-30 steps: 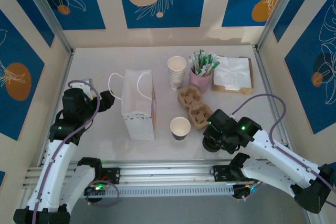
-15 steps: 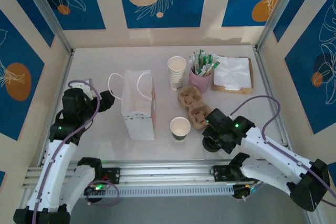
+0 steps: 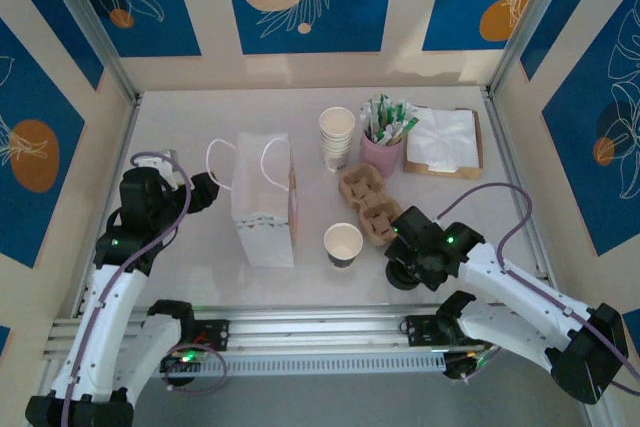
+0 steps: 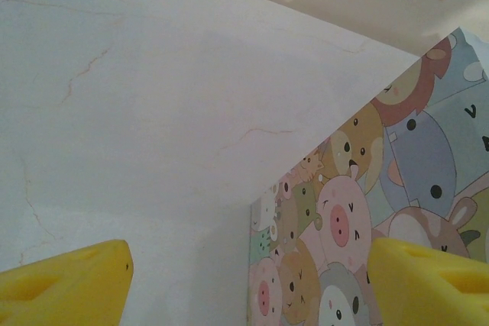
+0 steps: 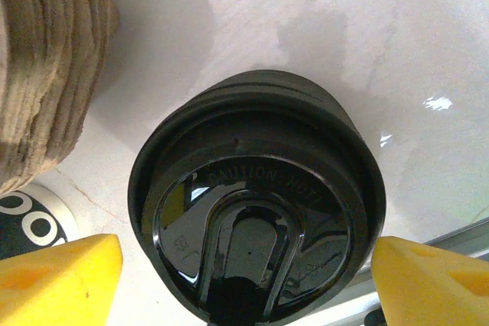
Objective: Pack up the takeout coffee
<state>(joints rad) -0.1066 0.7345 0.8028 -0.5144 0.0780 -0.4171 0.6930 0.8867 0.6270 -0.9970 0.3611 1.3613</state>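
R fingers point(image 5: 57, 269): wide, straddling black lid point(image 5: 256, 211), no grip yet.
L fingers point(image 4: 65, 280): wide, empty, by bag point(image 4: 367, 211).
Change: R arm crept over lid; grab prob. next.
Coffee cup point(image 3: 343, 243): lidless, 9 o'clock of lid.

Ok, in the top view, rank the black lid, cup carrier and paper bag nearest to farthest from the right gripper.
1. Black lid, directly under the right gripper.
2. Cup carrier, just beyond, slightly left.
3. Paper bag, far left.

The lid point(image 5: 256, 204) under the right end effector point(image 5: 244, 274) runs off the bottom edge; the carrier point(image 5: 46, 59) to its left is cropped.
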